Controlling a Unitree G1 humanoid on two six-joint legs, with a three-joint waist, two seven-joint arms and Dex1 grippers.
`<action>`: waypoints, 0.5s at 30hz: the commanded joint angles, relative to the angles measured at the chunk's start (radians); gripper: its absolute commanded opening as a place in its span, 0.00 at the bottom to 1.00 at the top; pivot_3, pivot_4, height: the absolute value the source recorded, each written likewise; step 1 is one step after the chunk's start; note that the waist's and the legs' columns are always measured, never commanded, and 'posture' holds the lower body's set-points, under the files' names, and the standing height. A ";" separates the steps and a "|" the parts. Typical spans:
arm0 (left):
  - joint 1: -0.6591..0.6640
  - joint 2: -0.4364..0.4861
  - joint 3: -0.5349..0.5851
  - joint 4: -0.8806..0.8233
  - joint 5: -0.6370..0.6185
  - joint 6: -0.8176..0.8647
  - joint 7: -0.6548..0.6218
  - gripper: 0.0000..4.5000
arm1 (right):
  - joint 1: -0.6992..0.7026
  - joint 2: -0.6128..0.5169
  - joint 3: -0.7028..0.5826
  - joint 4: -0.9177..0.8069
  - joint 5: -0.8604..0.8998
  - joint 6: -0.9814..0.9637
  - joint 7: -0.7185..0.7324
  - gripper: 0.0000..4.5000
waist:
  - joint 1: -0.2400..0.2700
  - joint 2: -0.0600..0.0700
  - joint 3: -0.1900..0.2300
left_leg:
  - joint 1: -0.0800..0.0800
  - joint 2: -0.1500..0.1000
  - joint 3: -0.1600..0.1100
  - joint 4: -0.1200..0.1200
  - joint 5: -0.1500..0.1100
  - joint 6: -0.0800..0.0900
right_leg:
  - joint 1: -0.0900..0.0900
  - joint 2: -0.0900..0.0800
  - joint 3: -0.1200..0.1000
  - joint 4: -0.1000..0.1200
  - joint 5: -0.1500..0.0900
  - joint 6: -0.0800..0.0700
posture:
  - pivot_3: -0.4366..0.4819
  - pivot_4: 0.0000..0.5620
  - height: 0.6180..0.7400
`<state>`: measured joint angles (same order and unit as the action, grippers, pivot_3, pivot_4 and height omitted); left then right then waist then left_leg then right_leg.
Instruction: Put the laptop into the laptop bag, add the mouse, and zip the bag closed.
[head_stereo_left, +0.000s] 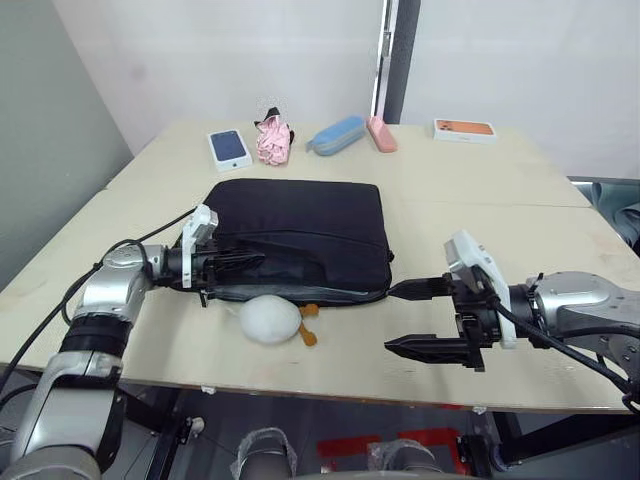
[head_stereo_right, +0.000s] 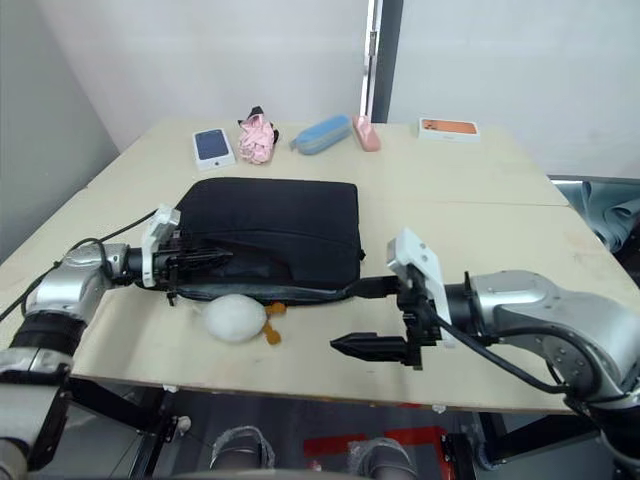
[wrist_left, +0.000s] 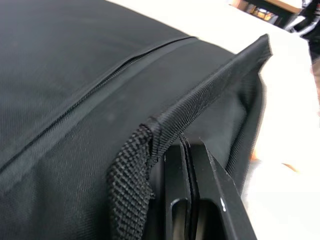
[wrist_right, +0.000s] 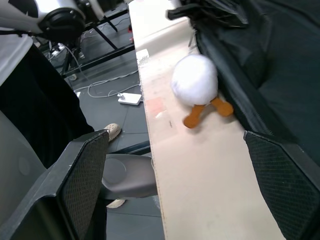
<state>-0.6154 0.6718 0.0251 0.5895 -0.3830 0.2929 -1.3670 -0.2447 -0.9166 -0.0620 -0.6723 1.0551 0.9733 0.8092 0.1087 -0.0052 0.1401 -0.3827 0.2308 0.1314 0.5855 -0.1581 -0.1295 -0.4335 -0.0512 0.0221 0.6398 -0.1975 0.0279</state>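
Note:
The black laptop bag (head_stereo_left: 300, 225) lies flat in the middle of the table, its near long edge gaping a little. My left gripper (head_stereo_left: 250, 260) is at the bag's near left corner. Its fingers (wrist_left: 220, 200) are shut on a thin fold of the bag's fabric beside a woven strap (wrist_left: 127, 185). My right gripper (head_stereo_left: 390, 318) hovers open just off the bag's near right corner, with its upper fingertip close to the bag's edge and nothing between the fingers. The laptop and the mouse are out of view.
A puffy white object (head_stereo_left: 270, 320) with orange tabs rests against the bag's near edge, close to the table's front edge (head_stereo_left: 330, 392). Along the far side are a white box with a blue top (head_stereo_left: 229, 148), a pink bundle (head_stereo_left: 273, 140), a blue case (head_stereo_left: 336, 135) and an orange-topped box (head_stereo_left: 464, 129).

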 joint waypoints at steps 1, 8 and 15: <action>-0.073 -0.008 0.004 0.082 0.031 -0.043 -0.006 0.01 | -0.004 -0.003 -0.021 -0.027 0.022 -0.002 -0.011 1.00 | 0.000 0.000 0.000 | 0.000 0.000 0.000 0.000 0.000 0.000 | 0.000 0.000 0.000 0.000 0.000 0.000 | 0.48 0.27 1.00; -0.120 0.025 -0.046 0.119 0.069 0.018 -0.125 0.01 | -0.062 0.088 0.090 0.009 -0.080 -0.002 -0.127 1.00 | -0.003 0.000 0.000 | 0.000 0.000 0.000 0.000 0.000 0.000 | 0.000 0.000 0.000 0.000 0.000 0.000 | 0.48 0.27 1.00; -0.155 0.032 -0.077 0.177 0.137 0.001 -0.127 0.01 | -0.207 0.313 0.182 0.133 -0.081 0.084 -0.262 1.00 | -0.012 0.001 0.000 | 0.000 0.000 0.000 0.000 0.002 -0.004 | -0.001 0.000 0.000 0.002 0.000 0.000 | 0.48 0.27 1.00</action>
<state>-0.7475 0.6895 -0.0496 0.7618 -0.2625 0.3055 -1.4900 -0.4230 -0.6291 0.1206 -0.5536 0.9462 1.0388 0.5662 0.0968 -0.0047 0.1404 -0.3826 0.2304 0.1311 0.5850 -0.1552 -0.1350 -0.4342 -0.0516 0.0219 0.6411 -0.1975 0.0280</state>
